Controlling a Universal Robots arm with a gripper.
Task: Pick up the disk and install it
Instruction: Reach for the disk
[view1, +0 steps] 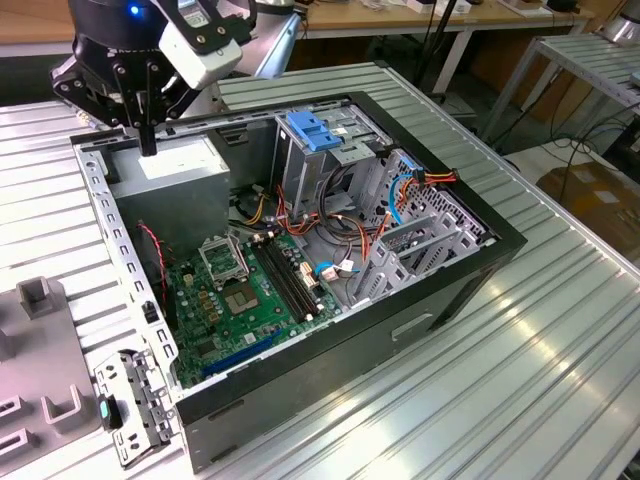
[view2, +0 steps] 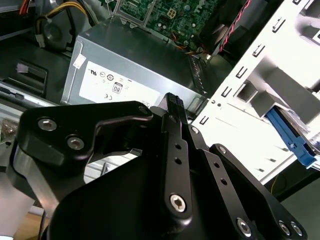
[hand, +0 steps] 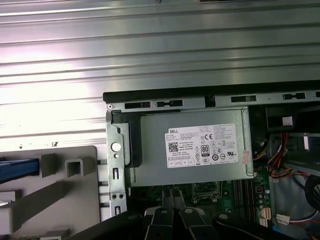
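Disk (hand: 19, 168): its blue carrier edge shows in both wrist views (view2: 289, 136), lying in the grey holder (hand: 60, 200) on the tabletop (view1: 560, 330), just outside the perforated frame wall of the open computer case (view1: 470, 270). My claw (view1: 148, 140) is well apart from it. Fingers drawn together, nothing between them, nothing touched. It hangs point-down above the grey power supply (view1: 175, 165) in the case corner; in the second wrist view the tip (view2: 172, 100) sits over the supply's white label. Motherboard (view1: 245, 290) lies beyond the supply. Light-blue plastic plate (view1: 310, 130) sits on top of the drive cage, across the case from my claw.
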